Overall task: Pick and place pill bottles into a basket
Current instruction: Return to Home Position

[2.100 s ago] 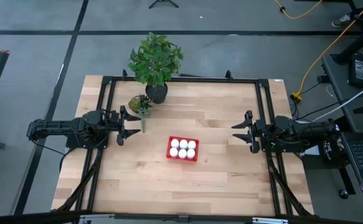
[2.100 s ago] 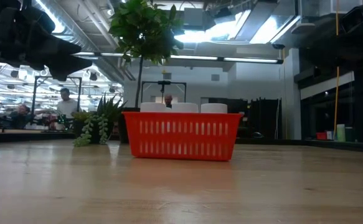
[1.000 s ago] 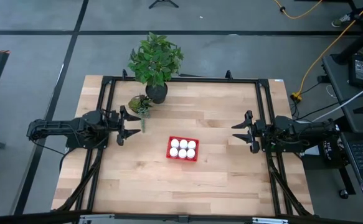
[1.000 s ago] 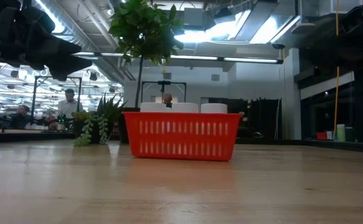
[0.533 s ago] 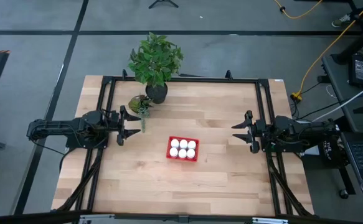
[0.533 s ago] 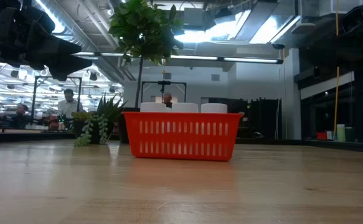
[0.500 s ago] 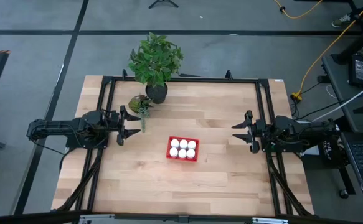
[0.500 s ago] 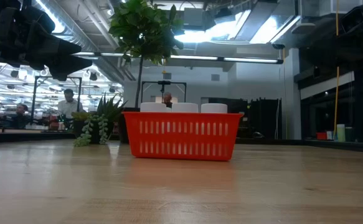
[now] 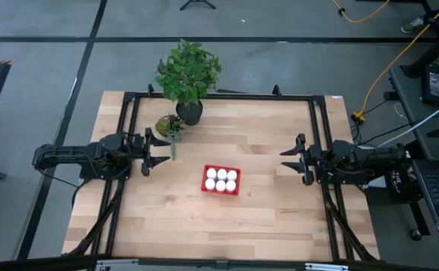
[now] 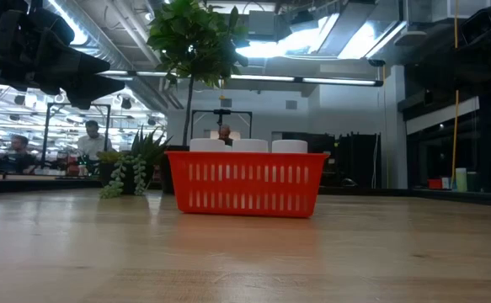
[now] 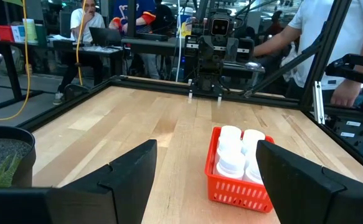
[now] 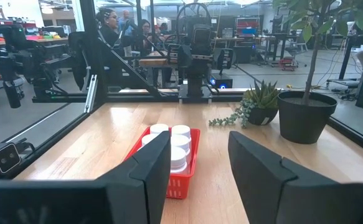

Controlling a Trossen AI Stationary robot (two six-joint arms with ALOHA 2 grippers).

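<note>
Finding no pill bottles [image 9: 221, 175] loose, logged all six upright inside basket [image 9: 204, 181] at mid-table [image 9: 264, 218] | saw left gripper [image 9: 161, 151] and right gripper [image 9: 284, 160] at opposite edges, jaws apart, empty | judged risk: left gripper near trailing plant [image 9: 169, 126], could have snagged it while homing

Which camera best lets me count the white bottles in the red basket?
The high view: looking straight down, all six pill bottles show as separate caps inside the basket. The low view shows only three caps above the rim; both wrist views show them overlapping.
</note>
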